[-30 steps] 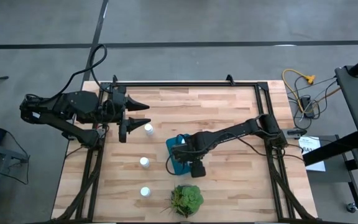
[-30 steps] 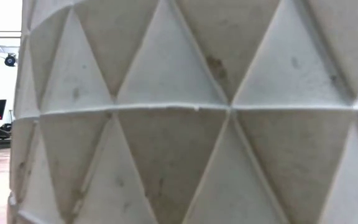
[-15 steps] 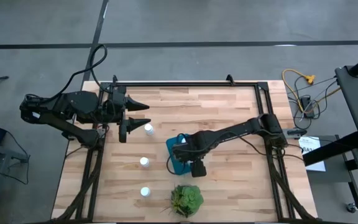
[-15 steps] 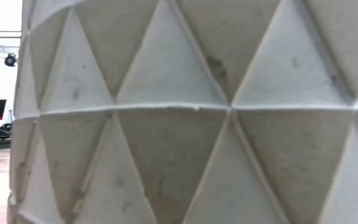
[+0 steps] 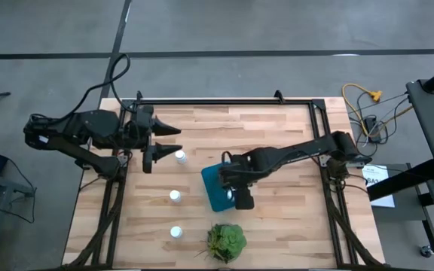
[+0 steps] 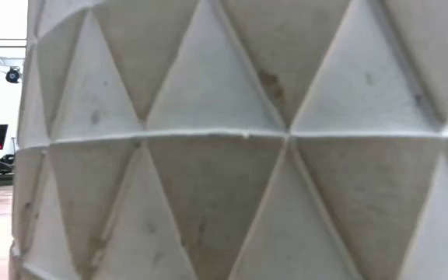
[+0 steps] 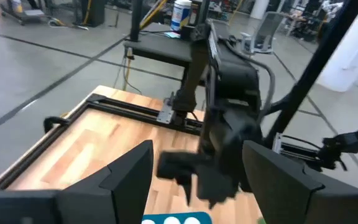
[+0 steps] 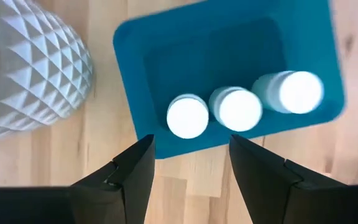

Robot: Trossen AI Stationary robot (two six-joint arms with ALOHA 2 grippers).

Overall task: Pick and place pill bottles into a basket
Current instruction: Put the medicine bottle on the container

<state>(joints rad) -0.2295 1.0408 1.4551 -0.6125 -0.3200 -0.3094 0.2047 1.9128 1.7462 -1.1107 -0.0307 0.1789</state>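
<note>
The right gripper (image 5: 232,197) has lifted back from the teal-blue rectangular plastic basket (image 5: 215,185), fingers (image 8: 132,174) spread and empty. Three small white capped pill bottles (image 8: 236,108) stand inside; three more (image 5: 175,196) sit on the wooden tabletop (image 5: 277,135). The left gripper (image 5: 159,143) waits, fingers apart.

We see a tabletop (image 5: 270,128) of pale, matt wood planks framed by dark metal rails (image 5: 224,102). The basket (image 8: 229,56) looks like smooth teal plastic holding white bottles (image 8: 236,109) with smooth caps. The plant pot (image 8: 36,68) shows a white, matt surface faceted in raised triangles.
</note>
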